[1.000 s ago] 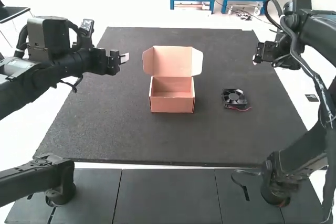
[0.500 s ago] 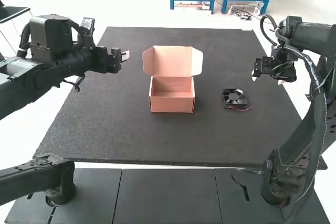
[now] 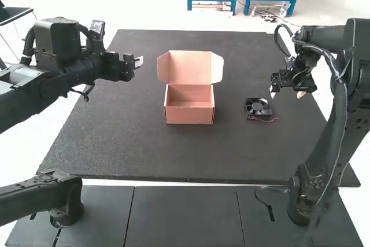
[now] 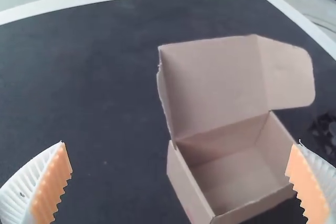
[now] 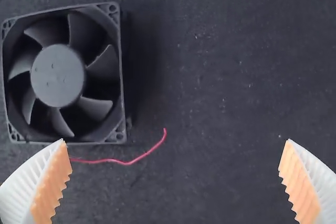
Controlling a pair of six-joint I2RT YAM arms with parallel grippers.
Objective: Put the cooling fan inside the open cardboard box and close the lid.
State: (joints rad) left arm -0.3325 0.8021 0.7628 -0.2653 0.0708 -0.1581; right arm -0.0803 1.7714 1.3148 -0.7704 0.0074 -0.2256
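My right gripper [image 3: 287, 91] hangs above the worktop [image 3: 115, 131] with its fingers spread wide and nothing between them. The cooling fan [image 3: 258, 108] lies flat just below it, to the right of the cardboard box [image 3: 189, 103] and apart from it. The first risk I see is alignment. In my right wrist view the fan sits off to one side, close under one finger, not centred in the gap. If I come straight down from here, that finger would likely land on the frame and tip or push the fan instead of straddling it. The fan is also low and flat, so a shallow grip on its edges could slip once I lift. A thin red wire [image 5: 131, 158] trails from one corner. It could catch under a finger, or drag on the box's rim as I carry the fan across. The box looks light and stands unheld, so a bump from the fan or from my fingers could shove it along the worktop. My left gripper [image 3: 136, 64] is spread open too, holding nothing, well above the box and off to its left. The lid [image 3: 189, 66] stands upright behind the opening with its side flaps [image 3: 218, 63] out, and these could fold outside the walls and jam when I close it.
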